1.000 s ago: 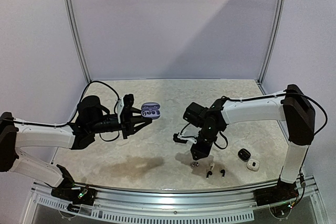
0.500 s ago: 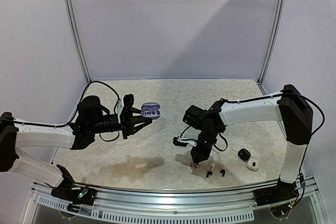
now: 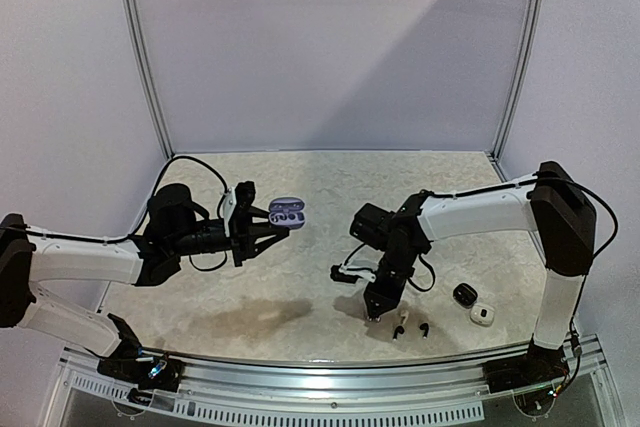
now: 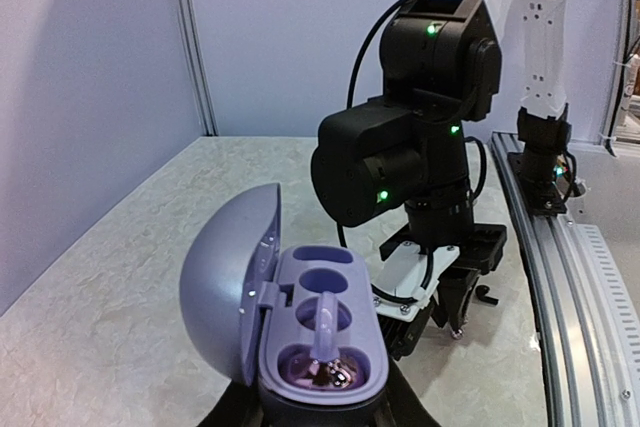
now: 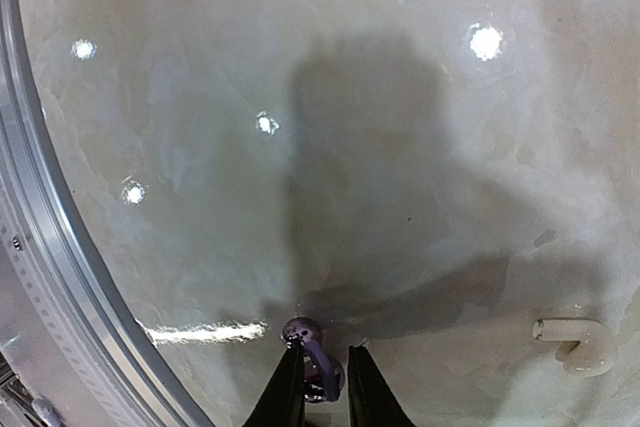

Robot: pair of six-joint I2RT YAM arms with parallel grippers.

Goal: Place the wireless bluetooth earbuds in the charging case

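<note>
My left gripper [image 3: 272, 222] is shut on an open purple charging case [image 4: 322, 299], holding it above the table with its lid [image 4: 225, 277] swung to the back. One purple earbud [image 4: 328, 339] sits in the case's near well. The other wells look empty. My right gripper [image 3: 373, 311] points straight down at the table's front. Its tips [image 5: 325, 392] stand narrowly apart astride a second purple earbud [image 5: 308, 345] lying on the table. The earbud touches the left finger, and a small gap shows at the right finger.
A white earbud [image 3: 402, 319] and two black earbuds [image 3: 424, 328] lie just right of the right gripper. A black case [image 3: 464, 294] and a white case [image 3: 482, 315] sit further right. The metal front rail [image 5: 60, 277] runs close by.
The right gripper has come down and slightly forward until its tips straddle the purple earbud on the table. The left arm and the case have not moved.
</note>
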